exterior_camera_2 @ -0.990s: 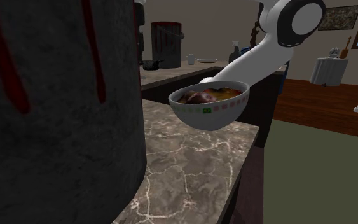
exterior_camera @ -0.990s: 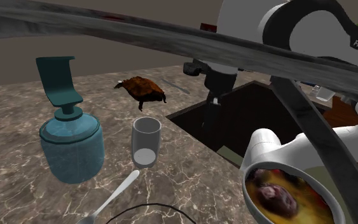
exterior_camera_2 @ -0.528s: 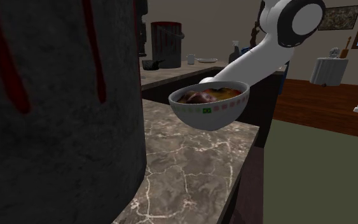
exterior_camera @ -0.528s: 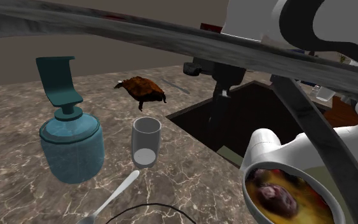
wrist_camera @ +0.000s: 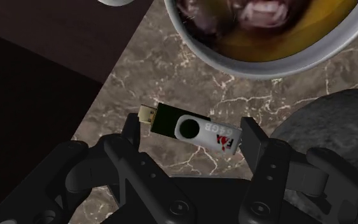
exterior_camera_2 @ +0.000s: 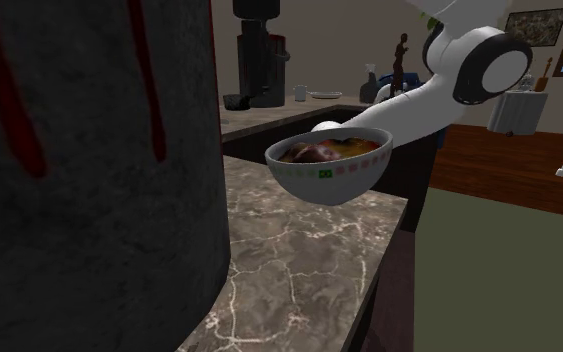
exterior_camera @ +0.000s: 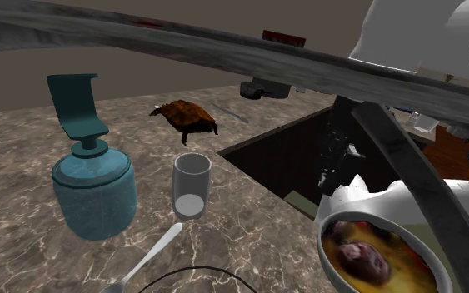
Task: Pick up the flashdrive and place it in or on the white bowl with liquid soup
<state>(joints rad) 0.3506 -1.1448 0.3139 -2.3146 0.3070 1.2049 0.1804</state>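
Observation:
In the wrist view my gripper [wrist_camera: 191, 127] is shut on the flash drive [wrist_camera: 203, 132], a black and silver stick with a gold plug, clasped crosswise between the two black fingertips [wrist_camera: 131, 130]. It hangs above the marbled counter, just short of the white bowl [wrist_camera: 336, 48] of orange soup with dark lumps. In the shoulder view the gripper [exterior_camera: 338, 154] hangs over the sink's near side, just above and behind the bowl [exterior_camera: 328, 250]. The bowl [exterior_camera_2: 329, 175] stands at the counter's edge in the second exterior view.
A teal soap dispenser [exterior_camera: 93, 187], a glass [exterior_camera: 192, 185], a spoon [exterior_camera: 153, 254] and a brown turtle figure [exterior_camera: 187, 115] stand on the counter. The dark sink [exterior_camera: 282, 158] opens beside them. A large grey marbled body [exterior_camera_2: 89, 170] blocks the second exterior view's left.
The arm has swung to the shoulder view's right, carrying the gripper from the sink's far side over to the bowl. The fingers have stayed shut on the drive.

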